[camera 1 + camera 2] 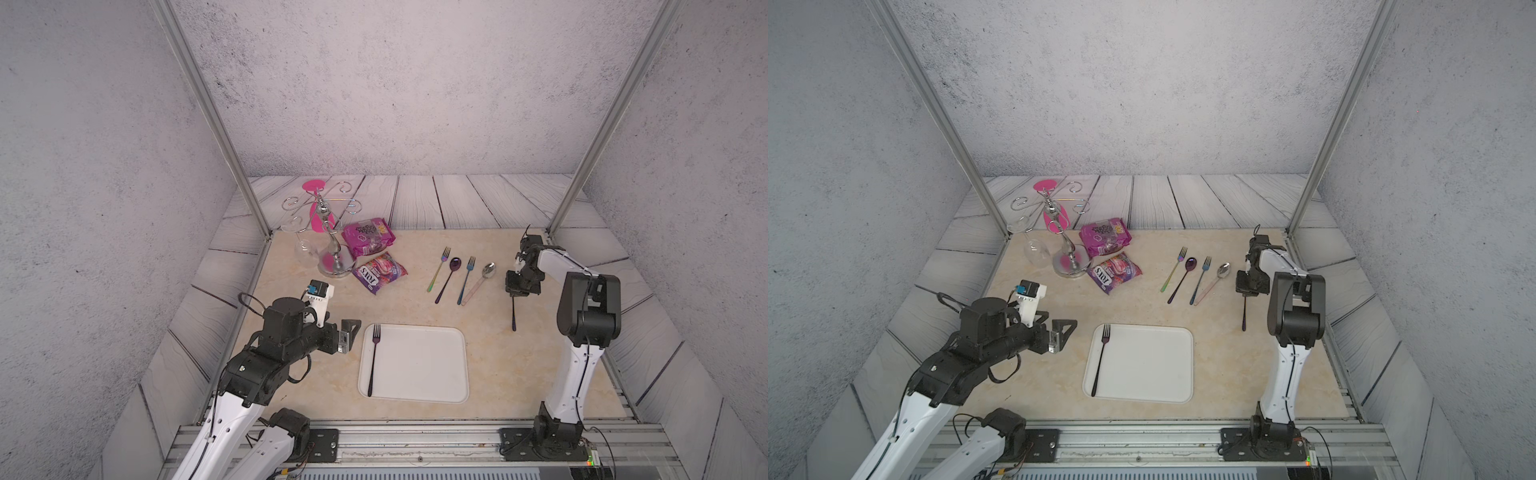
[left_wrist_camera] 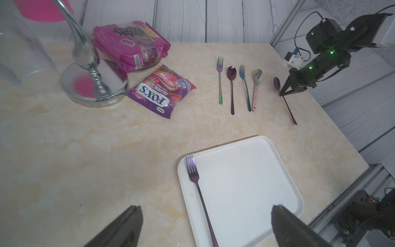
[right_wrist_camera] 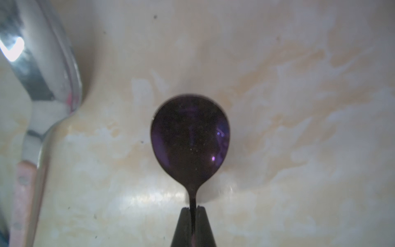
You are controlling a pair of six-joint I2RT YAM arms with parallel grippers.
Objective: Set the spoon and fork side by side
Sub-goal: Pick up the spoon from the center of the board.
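Right wrist view: right gripper [image 3: 193, 210] is clamping tight on the thin neck of a glossy purple spoon [image 3: 190, 139], bowl perhaps dusty.

Three forks: purple fork [image 1: 374, 357] on the one white tray [image 1: 436, 399], rainbow fork [image 1: 438, 270] and blue fork [image 1: 466, 280] beyond it. Three spoons back there too: plum spoon [image 1: 448, 280], pink-handled spoon [image 1: 480, 282], dark purple spoon [image 1: 513, 311]. Two snack packs [image 1: 369, 237], one glass rack [image 1: 334, 257], two glasses [image 1: 305, 251].
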